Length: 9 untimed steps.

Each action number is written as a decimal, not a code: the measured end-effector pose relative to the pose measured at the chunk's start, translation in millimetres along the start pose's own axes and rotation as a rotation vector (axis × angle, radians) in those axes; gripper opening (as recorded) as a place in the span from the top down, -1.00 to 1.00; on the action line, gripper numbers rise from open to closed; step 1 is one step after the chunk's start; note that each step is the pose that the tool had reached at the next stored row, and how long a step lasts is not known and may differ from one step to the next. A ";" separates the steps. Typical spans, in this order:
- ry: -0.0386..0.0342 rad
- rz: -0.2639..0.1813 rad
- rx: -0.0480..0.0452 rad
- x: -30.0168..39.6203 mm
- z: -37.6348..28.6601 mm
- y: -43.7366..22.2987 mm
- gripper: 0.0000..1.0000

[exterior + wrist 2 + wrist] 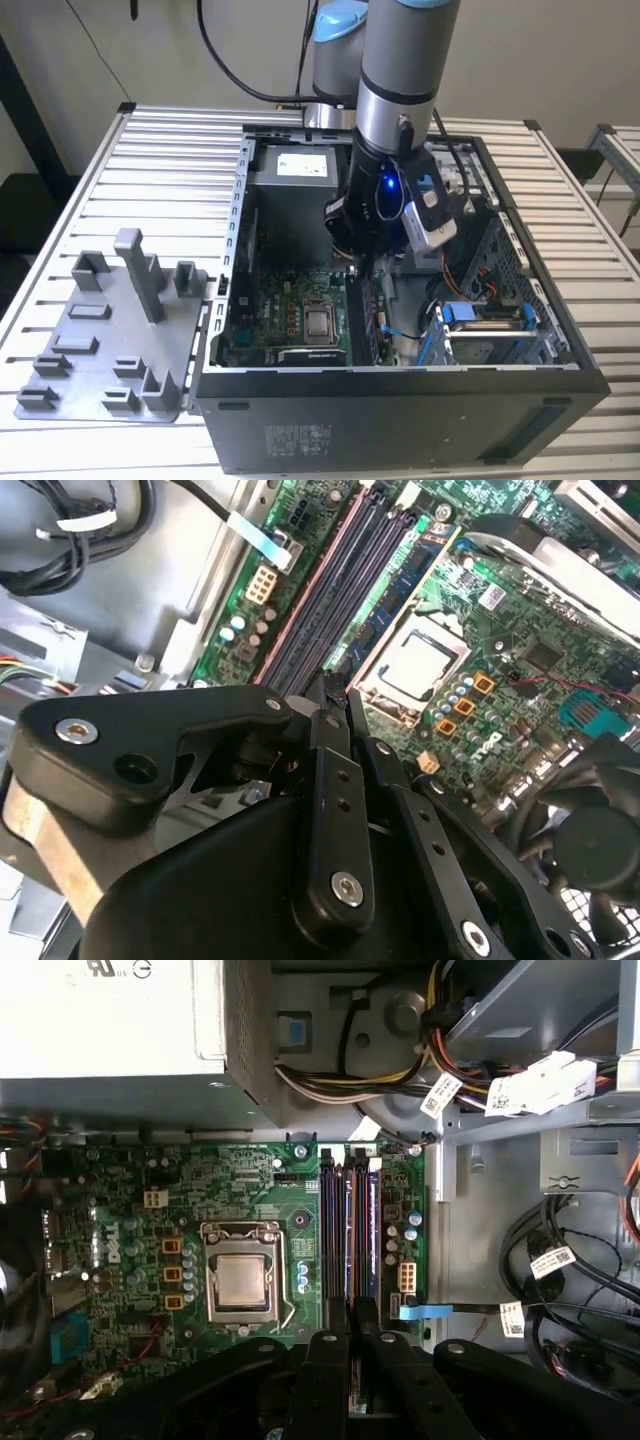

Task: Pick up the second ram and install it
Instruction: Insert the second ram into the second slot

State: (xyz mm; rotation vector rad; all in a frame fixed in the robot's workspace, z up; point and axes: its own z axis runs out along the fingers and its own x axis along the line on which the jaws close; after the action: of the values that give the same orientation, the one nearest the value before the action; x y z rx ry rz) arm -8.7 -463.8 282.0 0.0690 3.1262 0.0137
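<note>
You have a slatted metal table (150, 160) under everything, with a pale wall (560, 50) behind it across the upper part of the frame. An open black computer case (400, 420) lies on the table in the middle. Just beside it, on the exterior view's left, is a grey plastic tray (90, 350) with upright posts. The arm (400, 60) comes down from the top of the frame into the case, over the green circuit board (290, 300).

The exterior view gives you the table, the tray and the whole case. It also shows the square silver processor chip (320, 322) low on the board, close to the arm's lower end.

The first wrist view looks straight down into the case. There you see the grey power supply box (110, 1020), bundles of tagged cables (560, 1260), and the long dark memory slots (350, 1230) running side by side next to the processor chip.

The gripper (352, 1332) sits at the end of those slots farthest from the power supply box, in line with them. Its fingers (322, 1380) stand narrow. A thin greenish strip is pinched between them, seen edge-on. As far as you can tell, this is the memory stick (352, 1375), held above the board and lined up with the slots.

The second wrist view looks along the black fingers from behind. It shows their tips close together over the near end of the slots, and a round black fan (600, 850) off to one side of the board.
</note>
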 end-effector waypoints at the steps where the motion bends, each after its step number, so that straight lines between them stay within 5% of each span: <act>1: 0.0007 0.000 0.0001 0.1 1.3 0.0 0.72; 9: 0.0041 0.017 0.0003 0.4 13.7 -0.1 0.72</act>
State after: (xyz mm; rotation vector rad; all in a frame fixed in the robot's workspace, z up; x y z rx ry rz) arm -8.9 -463.8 268.4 0.0952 3.1297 0.0136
